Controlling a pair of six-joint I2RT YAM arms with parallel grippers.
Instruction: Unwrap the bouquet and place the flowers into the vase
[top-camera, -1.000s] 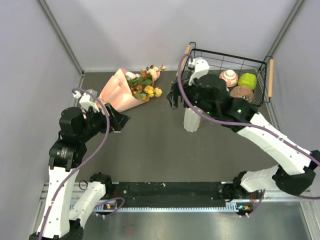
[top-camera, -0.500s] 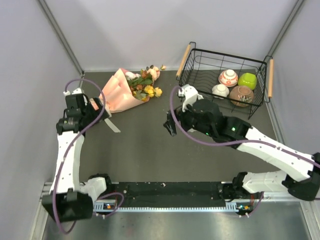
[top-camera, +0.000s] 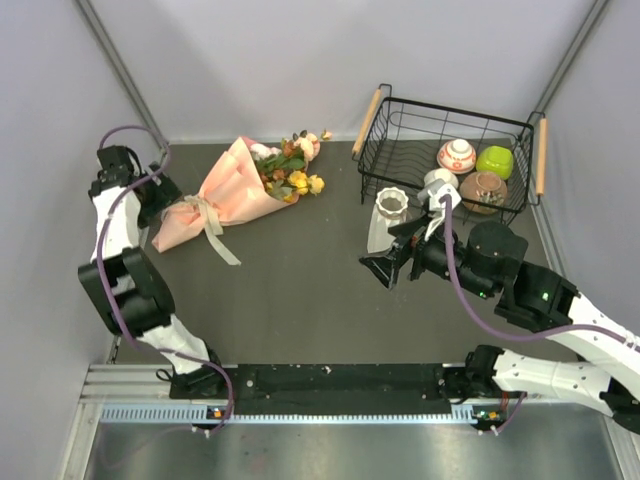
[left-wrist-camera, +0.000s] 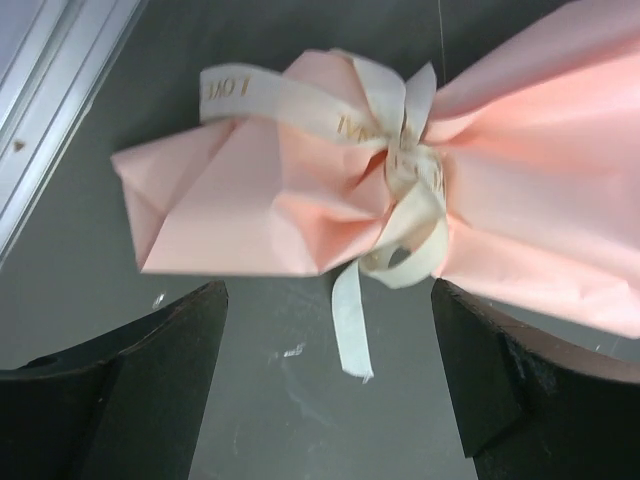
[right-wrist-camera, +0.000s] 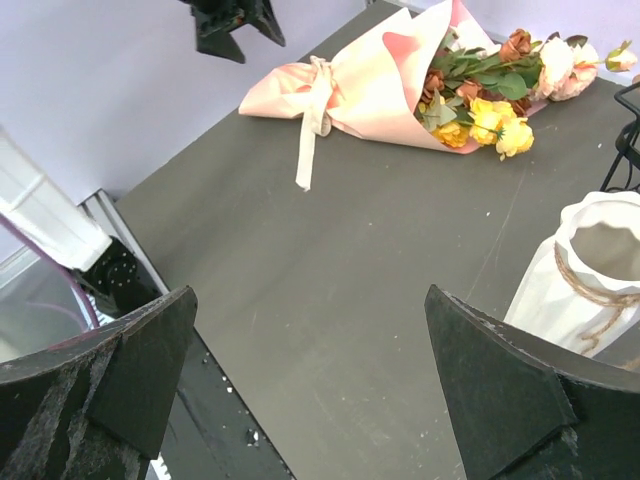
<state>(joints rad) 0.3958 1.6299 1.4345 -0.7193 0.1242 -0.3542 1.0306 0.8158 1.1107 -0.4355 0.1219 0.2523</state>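
In the basket (top-camera: 405, 140) sit four bowls (top-camera: 458, 155); the vase (top-camera: 388, 214) seems empty

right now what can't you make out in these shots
- Flower stems: hidden inside the bouquet's pink paper, every view.
- Ribbon lettering: left wrist view, too blurred and folded to read.
- Vase base: right wrist view, behind the right hand's finger.

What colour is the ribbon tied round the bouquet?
Cream-beige with faint gold lettering. The ribbon shows best in the left wrist view.
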